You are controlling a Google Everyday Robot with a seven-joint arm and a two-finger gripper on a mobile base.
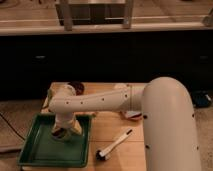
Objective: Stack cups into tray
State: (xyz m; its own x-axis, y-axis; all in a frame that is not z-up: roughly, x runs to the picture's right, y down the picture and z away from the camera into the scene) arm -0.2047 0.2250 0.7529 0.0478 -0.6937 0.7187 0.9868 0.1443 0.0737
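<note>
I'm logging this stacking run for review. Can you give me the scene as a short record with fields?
surface: wooden table
tray: green, at the table's left front
tool: over the tray's far part, pointing down, open
cup: olive-yellow, in the tray, right beside the tool; contact cannot be told
bowl: dark red, on the table behind the arm
brush: black-and-white, lying on the table right of the tray

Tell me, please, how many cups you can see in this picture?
1 for certain: an olive-yellow cup in the green tray, directly beside the gripper, fingers open. More cups may be hidden under the arm.
</note>
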